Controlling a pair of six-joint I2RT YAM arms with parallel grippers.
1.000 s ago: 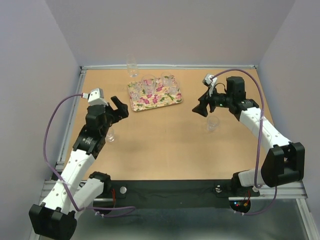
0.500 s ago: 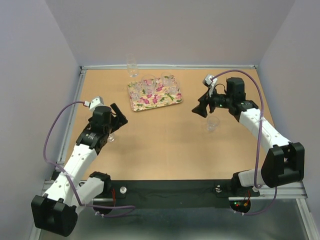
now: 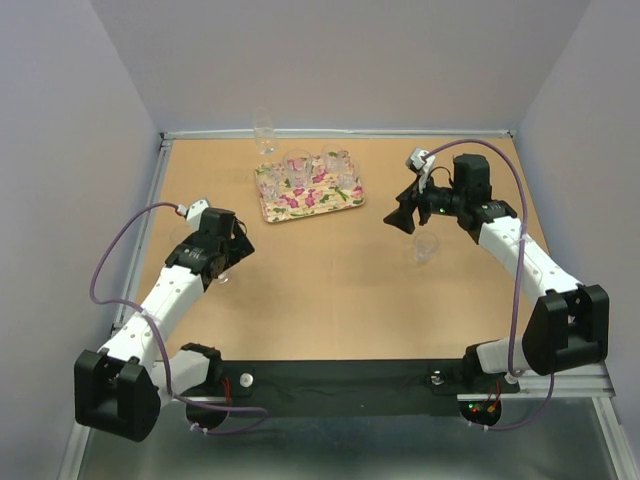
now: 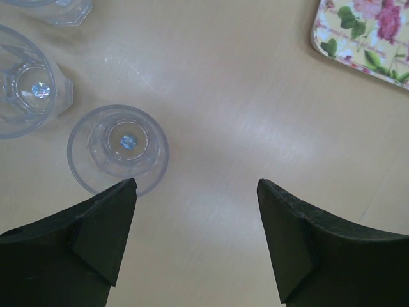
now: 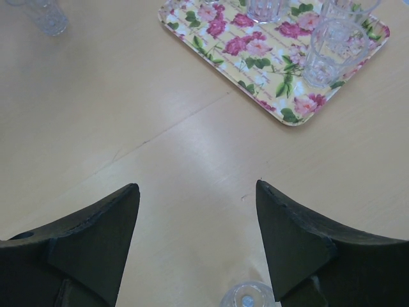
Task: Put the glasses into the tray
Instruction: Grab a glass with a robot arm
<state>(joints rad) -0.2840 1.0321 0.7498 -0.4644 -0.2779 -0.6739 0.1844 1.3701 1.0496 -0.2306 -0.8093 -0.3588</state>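
Two end effectors hang over a tan table [image 3: 320, 290], a matt wood-grain board crossed by a thin seam [image 5: 192, 115]. A metal rail [image 3: 400, 132] edges the table, and plain pale lilac walls [image 3: 340, 60] close it in behind and on both sides.

The left end effector [image 4: 196, 192] has its black fingers [image 4: 96, 230] spread wide with nothing between them. A glass [image 4: 118, 149] stands upright just ahead of its left finger. In the wrist view the rim meets that fingertip, but I cannot tell whether they truly touch. A second glass [image 4: 29, 80] stands farther left of it, and a third [image 4: 57, 7] shows at the view's top edge. A corner of the tray [image 4: 364, 45] lies ahead and to the right, apart from the fingers.

The right end effector [image 5: 197, 188] is also spread wide and holds nothing. A lone glass [image 3: 425, 247] stands on the table just beside it on the near side, and the wrist view cuts its rim off at the lower edge between the fingers. The flowered tray sits ahead and to the left of this end effector, well apart, flat on the table. Several glasses [image 3: 296, 165] stand upright on the tray. One more glass [image 3: 264, 135] stands off the tray, beyond it, against the far rail.
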